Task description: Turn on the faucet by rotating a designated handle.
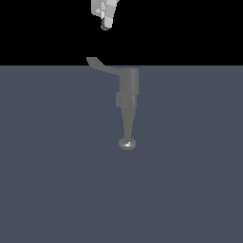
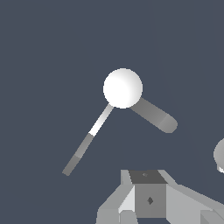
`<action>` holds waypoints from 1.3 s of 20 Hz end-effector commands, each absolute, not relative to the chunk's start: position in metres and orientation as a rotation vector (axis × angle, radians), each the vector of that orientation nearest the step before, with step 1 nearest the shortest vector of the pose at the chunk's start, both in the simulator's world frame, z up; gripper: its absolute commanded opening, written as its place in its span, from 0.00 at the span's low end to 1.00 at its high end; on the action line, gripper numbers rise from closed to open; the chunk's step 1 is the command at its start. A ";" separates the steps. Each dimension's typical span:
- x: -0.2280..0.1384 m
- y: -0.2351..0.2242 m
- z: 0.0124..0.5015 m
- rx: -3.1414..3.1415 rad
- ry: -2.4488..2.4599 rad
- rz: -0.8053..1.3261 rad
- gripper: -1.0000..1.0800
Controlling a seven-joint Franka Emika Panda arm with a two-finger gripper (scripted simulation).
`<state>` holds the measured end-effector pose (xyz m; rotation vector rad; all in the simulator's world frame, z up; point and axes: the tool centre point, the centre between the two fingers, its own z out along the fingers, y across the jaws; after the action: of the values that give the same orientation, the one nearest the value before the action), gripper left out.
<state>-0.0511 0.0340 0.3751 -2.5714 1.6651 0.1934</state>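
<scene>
**A:** Count it off for me.

**B:** One faucet (image 1: pixel 128 95), one handle (image 1: pixel 100 65), one pincer (image 1: pixel 105 23). That is all on the grey surface (image 1: pixel 47 166).

**A:** Where does the faucet sit?

**B:** Around the middle of the exterior view, up near the far edge of the surface where the black background begins. A grey cylindrical body, with the tapered spout running toward the camera and ending in a shiny round knob.

**A:** And the handle?

**B:** It sticks out from the top of the body toward the exterior view's left, thin and bent, with a flat paddle tip. From the wrist view, the faucet (image 2: pixel 123 88) shows as a bright round top, with the handle (image 2: pixel 87 142) slanting off as a thin bar.

**A:** The pincer?

**B:** High at the top edge of the exterior view, above the handle tip and apart from it, touching nothing. It holds nothing, and whether its fingers are spread or together, I cannot tell.

**A:** Room to move?

**B:** Plenty. Bare surface lies all around the faucet on both sides and in front.
</scene>
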 end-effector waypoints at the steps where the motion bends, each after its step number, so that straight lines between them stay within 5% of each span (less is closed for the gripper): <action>1: -0.041 0.038 0.367 -2.523 1.752 0.186 0.00; 26: 0.034 0.070 0.304 -2.045 2.383 0.016 0.00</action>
<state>0.0314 0.0692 0.3054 -2.0645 2.3645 0.0254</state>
